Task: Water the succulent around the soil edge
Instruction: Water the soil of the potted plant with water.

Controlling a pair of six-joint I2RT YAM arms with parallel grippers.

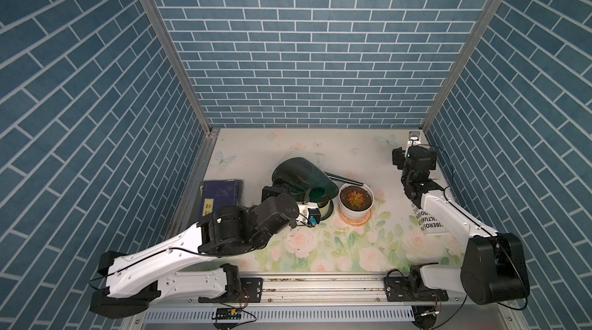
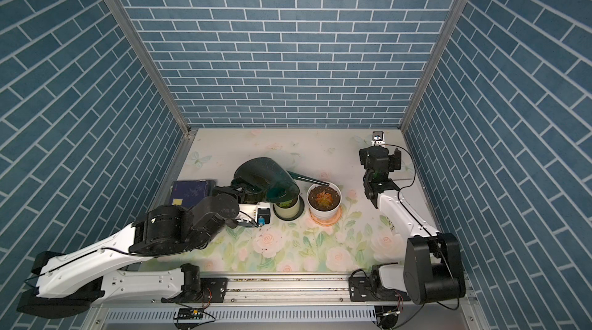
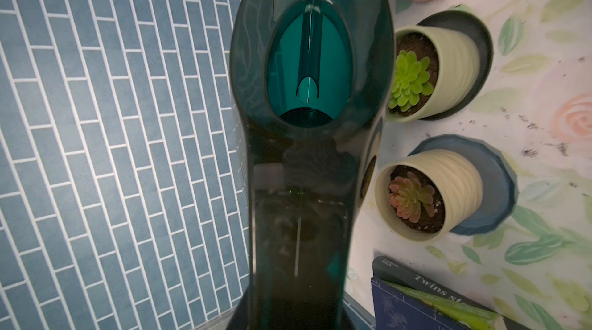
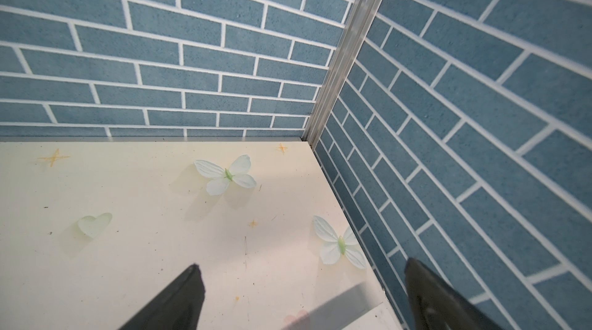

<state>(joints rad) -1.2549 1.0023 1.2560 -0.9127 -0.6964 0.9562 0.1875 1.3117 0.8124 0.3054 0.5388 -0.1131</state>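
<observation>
Firmly, the left gripper (image 1: 290, 188) is clamped on the handle of the dark green watering can (image 1: 301, 171), whose spout (image 1: 344, 179) reaches the far rim of the white pot (image 1: 354, 214) holding the orange succulent (image 1: 356, 198). Near the back right corner, the right gripper (image 4: 301, 275) hangs with jaws wide apart.

Lab robot cell dressed as home: printed blue-brick wall panels (image 1: 304, 56), aluminium framing (image 1: 173, 56), floral-print tabletop (image 1: 256, 152), robot arms (image 1: 153, 258) bolted to front rail (image 1: 320, 286).
</observation>
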